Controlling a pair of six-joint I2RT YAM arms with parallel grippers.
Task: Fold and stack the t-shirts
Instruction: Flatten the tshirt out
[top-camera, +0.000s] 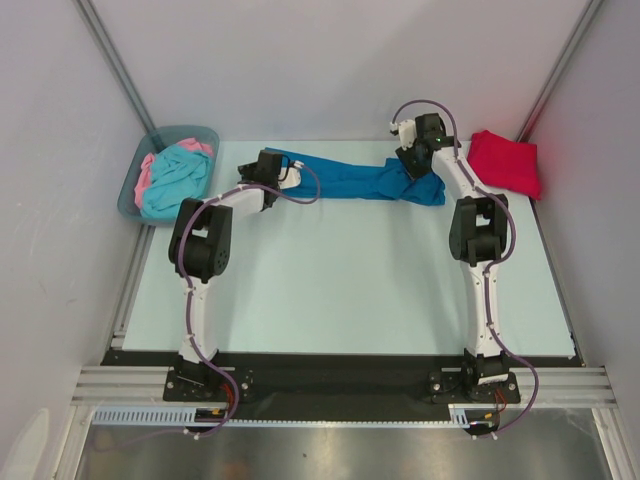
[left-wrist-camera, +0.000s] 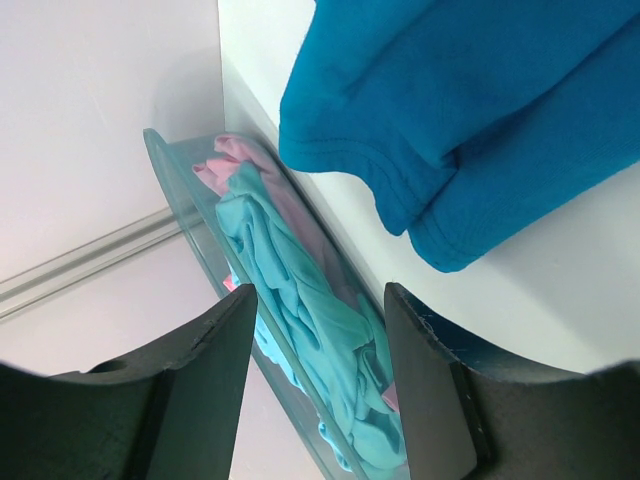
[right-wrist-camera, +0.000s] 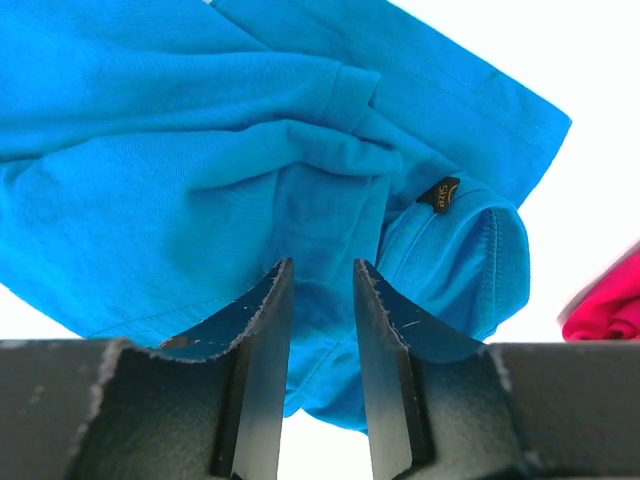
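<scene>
**Four shirts in view, the blue one under both my grippers**

Biggest first: the pale table (top-camera: 340, 290) lies under the blue t-shirt (top-camera: 360, 182), which is stretched in a long rumpled band across the far side. Left of the blue t-shirt, at the table's corner, sits the grey-blue bin (top-camera: 190, 131). Right of the blue t-shirt, close but apart, lies the red t-shirt (top-camera: 507, 162), folded into a block. Back to the bin: the turquoise t-shirt (top-camera: 175, 180) is heaped in it, with the pink t-shirt (top-camera: 146, 172) showing at its left edge.

Now my own ends. My left gripper (left-wrist-camera: 320, 300) hovers at the blue t-shirt's left end, fingers well apart, nothing between them. My right gripper (right-wrist-camera: 322, 268) is at the blue t-shirt's right end, beside the collar label, fingers drawn near each other with a slim gap. They do not pinch cloth.
</scene>
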